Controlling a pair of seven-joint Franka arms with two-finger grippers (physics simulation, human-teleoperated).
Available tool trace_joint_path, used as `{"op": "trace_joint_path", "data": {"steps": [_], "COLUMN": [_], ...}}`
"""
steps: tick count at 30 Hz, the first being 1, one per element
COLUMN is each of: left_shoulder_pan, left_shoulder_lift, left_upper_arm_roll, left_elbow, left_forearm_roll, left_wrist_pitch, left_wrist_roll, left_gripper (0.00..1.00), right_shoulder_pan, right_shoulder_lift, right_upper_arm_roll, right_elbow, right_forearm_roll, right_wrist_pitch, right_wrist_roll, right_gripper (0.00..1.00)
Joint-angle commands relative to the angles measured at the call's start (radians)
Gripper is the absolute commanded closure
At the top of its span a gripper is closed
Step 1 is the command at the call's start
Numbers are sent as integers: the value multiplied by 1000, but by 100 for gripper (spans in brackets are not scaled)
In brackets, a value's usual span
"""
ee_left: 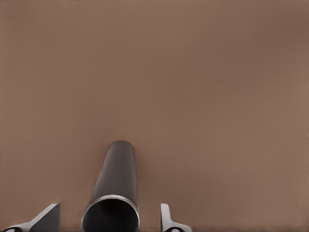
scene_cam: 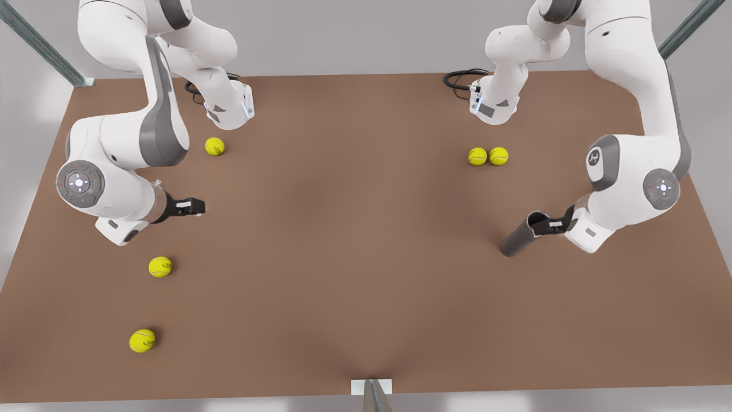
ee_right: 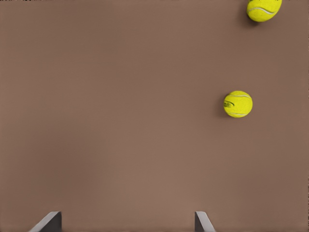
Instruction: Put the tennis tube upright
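The tennis tube (scene_cam: 519, 238) is a dark-grey cylinder standing upright on the brown table (scene_cam: 354, 240) at the front view's right. Its open, lighter-rimmed end (ee_left: 110, 215) points up at my left gripper (scene_cam: 544, 223). In the left wrist view the left gripper (ee_left: 110, 207) is open, one finger on each side of that rim with a gap showing on both sides. My right gripper (scene_cam: 200, 206) hovers at the front view's left, far from the tube. Seen from the right wrist, the right gripper (ee_right: 128, 213) is open with nothing but bare table between its fingers.
Yellow-green tennis balls lie scattered. One (scene_cam: 215, 146) is at the back left, a touching pair (scene_cam: 488, 156) at the back right, and two more (scene_cam: 160, 266) (scene_cam: 142, 340) at the front left. Two balls (ee_right: 238, 104) (ee_right: 263, 8) lie ahead of the right gripper.
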Motion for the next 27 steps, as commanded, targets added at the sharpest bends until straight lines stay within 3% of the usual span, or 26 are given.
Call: {"op": "trace_joint_path", "data": {"steps": [1, 6, 14, 27], "left_shoulder_pan": [0, 14, 0, 0], "left_shoulder_lift": [4, 22, -82, -56], "left_upper_arm_roll": [0, 0, 0, 0], "left_elbow": [21, 262, 233, 227], "left_forearm_roll": [-5, 49, 89, 89], "left_wrist_pitch": [-24, -343, -343, -334], "left_wrist_roll": [0, 3, 11, 11], "left_gripper": [0, 0, 0, 0], "right_shoulder_pan": [2, 0, 3, -3], "right_shoulder_lift": [0, 1, 1, 3], "right_upper_arm_roll": [0, 0, 0, 0], "right_elbow": [0, 0, 0, 0], "right_forearm_roll": [-1, 2, -1, -3], "right_wrist_pitch": [0, 0, 0, 0], "right_wrist_roll": [0, 0, 0, 0], "right_gripper": [0, 0, 0, 0]}}
